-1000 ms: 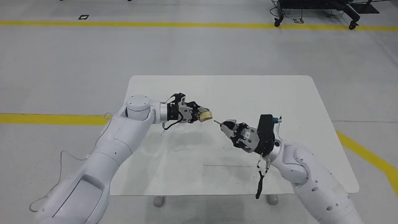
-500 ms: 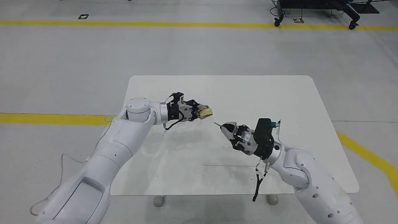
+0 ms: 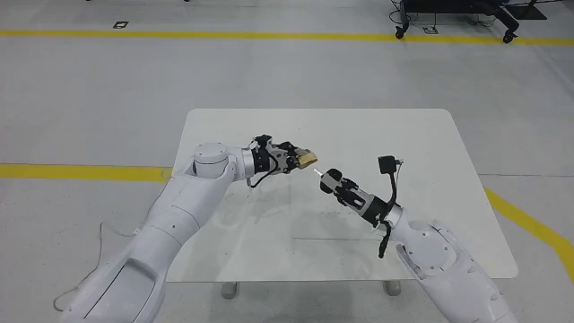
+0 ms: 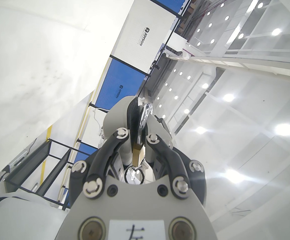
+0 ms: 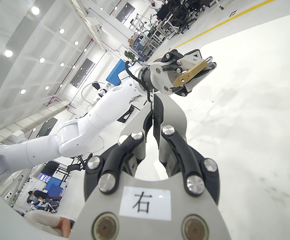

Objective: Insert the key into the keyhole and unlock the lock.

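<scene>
Right claw (image 3: 326, 177) pinches a barely visible key (image 3: 317, 172) near the lock (image 5: 190, 73).

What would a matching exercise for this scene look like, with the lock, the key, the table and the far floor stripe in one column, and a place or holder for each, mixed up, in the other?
Things
1. lock
2. key
3. table
4. far floor stripe

Places
A. below both arms
B. held in the right claw
C. on the floor beyond the table
D. held in the left claw

Pairs: 1-D, 2-B, 3-A, 4-C.
</scene>
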Tool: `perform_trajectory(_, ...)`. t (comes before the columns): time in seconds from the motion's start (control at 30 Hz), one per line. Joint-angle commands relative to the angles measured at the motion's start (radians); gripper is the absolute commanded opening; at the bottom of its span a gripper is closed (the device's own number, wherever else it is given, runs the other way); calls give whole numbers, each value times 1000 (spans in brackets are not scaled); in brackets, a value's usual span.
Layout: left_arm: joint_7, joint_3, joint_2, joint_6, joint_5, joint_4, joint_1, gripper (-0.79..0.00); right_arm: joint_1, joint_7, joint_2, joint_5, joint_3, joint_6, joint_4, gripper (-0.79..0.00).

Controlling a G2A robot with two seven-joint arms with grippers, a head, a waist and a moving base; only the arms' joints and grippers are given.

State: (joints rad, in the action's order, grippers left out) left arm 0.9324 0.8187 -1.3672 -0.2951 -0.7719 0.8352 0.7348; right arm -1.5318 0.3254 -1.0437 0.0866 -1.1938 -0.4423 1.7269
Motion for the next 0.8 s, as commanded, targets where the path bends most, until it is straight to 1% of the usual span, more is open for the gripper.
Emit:
perform_trajectory(0.0, 0, 0, 0, 0, 1, 1, 0, -785, 0, 0, 0, 0, 0, 0, -1, -785)
perform_trajectory(0.17, 0, 0, 0, 0, 1, 1, 0, -785, 0, 0, 0, 0, 0, 0, -1, -785)
perform_trajectory(0.23, 0, 0, 0, 0, 1, 1, 0, -785, -2, -4, -3, -9, 9, 35, -11, -785)
perform_trajectory(0.3, -21, 4, 1, 9, 3, 13, 13, -785, -3, -2, -10, -103, 29, 74, -15, -785)
perform_trajectory(0.33, -32, 7, 2, 11, 8, 22, 20, -785, -2, 17, -13, -166, 35, 126, -18, -785)
perform_trajectory(0.4, -52, 17, 6, 13, 16, 39, 30, -785, 4, 30, -16, -241, 31, 225, -13, -785)
perform_trajectory(0.43, -63, 21, 8, 10, 23, 46, 33, -785, 1, 52, -17, -290, 33, 293, -2, -785)
perform_trajectory(0.5, -84, 27, 11, 4, 38, 60, 38, -785, -7, 47, -17, -333, 17, 332, 34, -785)
perform_trajectory(0.53, -95, 29, 12, 2, 46, 66, 40, -785, -20, 51, -17, -363, 12, 369, 46, -785)
perform_trajectory(0.6, -108, 35, 13, -3, 49, 78, 47, -785, -35, 19, -16, -363, -5, 453, 81, -785)
perform_trajectory(0.67, -126, 37, 13, -6, 62, 88, 51, -785, -51, 27, -16, -419, -13, 521, 115, -785)
perform_trajectory(0.77, -146, 33, 12, -13, 83, 100, 55, -785, -65, 11, -18, -446, -21, 574, 141, -785)
